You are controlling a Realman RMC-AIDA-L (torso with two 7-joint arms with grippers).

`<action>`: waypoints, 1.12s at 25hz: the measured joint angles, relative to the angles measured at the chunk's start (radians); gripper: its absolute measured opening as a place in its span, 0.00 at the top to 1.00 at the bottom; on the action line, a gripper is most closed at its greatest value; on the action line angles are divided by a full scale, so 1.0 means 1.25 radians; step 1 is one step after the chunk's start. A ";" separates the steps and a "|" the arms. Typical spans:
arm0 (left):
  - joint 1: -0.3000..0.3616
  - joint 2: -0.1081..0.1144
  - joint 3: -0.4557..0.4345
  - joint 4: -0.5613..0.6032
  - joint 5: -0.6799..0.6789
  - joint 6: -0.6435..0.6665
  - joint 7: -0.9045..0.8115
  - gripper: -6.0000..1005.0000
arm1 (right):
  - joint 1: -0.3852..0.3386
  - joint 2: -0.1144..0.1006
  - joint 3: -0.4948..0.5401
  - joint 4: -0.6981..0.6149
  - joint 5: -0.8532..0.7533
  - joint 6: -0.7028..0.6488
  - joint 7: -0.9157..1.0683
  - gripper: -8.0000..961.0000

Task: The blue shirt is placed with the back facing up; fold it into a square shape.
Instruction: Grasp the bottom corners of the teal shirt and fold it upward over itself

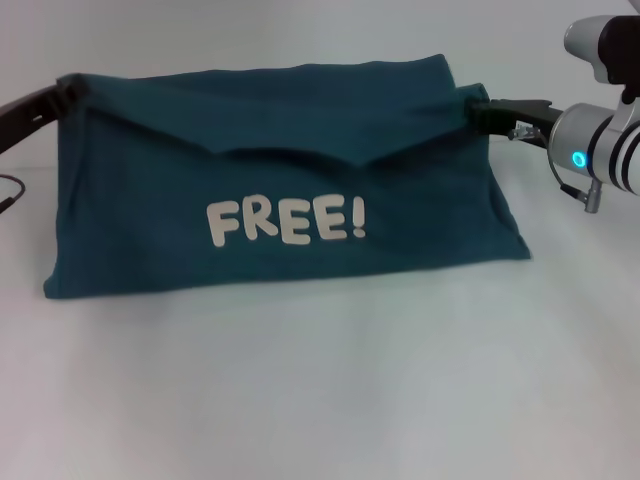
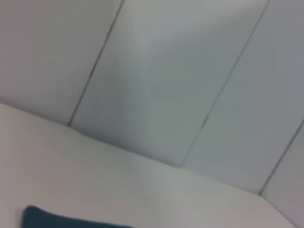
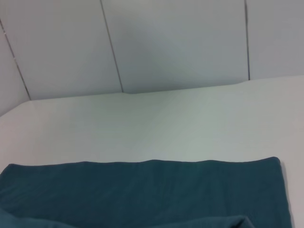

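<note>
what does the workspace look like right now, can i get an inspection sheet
surface: plain white table, bare around the cloth
job's things: dark teal-blue cotton shirt, folded into a wide band, white "FREE!" lettering facing the head camera, two flaps meeting in a shallow V above it
clutter: nothing seen
grippers: left gripper at the shirt's far left corner; right gripper at its far right corner, pinching the cloth
cables: thin dark cable at the head view's left edge
surroundings: pale panelled wall behind the table
</note>
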 joint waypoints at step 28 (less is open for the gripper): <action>-0.004 -0.028 0.071 -0.040 -0.017 -0.062 0.108 0.92 | -0.012 -0.001 -0.043 0.044 0.015 0.058 -0.017 0.91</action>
